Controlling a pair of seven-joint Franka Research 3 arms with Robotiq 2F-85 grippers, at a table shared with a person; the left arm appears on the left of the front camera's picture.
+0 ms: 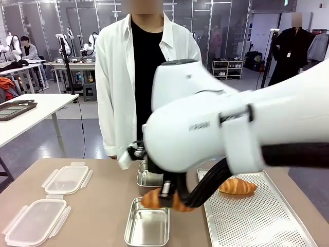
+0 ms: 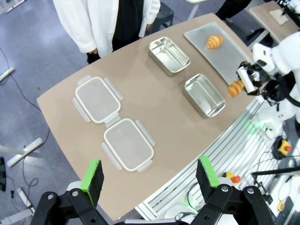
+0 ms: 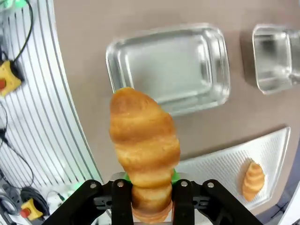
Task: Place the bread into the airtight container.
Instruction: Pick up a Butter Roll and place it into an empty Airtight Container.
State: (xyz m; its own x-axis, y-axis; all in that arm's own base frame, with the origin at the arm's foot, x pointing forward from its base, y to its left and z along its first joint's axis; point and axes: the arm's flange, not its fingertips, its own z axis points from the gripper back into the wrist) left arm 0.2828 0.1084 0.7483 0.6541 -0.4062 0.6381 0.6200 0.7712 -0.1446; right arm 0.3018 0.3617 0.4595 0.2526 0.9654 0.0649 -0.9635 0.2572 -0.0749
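My right gripper (image 3: 150, 187) is shut on a golden croissant, the bread (image 3: 144, 140). In the front view the bread (image 1: 154, 198) hangs under the right gripper (image 1: 167, 193), just over the far rim of the near steel airtight container (image 1: 147, 229), which is empty. The right wrist view has that container (image 3: 187, 61) below and beyond the bread's tip. From high over the table my left gripper (image 2: 150, 173) stands open and empty. Its view takes in the held bread (image 2: 236, 87) beside the near container (image 2: 204, 95).
A second empty steel container (image 1: 144, 180) stands farther back. A perforated tray (image 1: 257, 221) on the right carries another croissant (image 1: 237, 186). Two clear clip lids (image 1: 67, 178) (image 1: 36, 221) lie on the left. A person in a white shirt (image 1: 115, 77) stands at the far edge.
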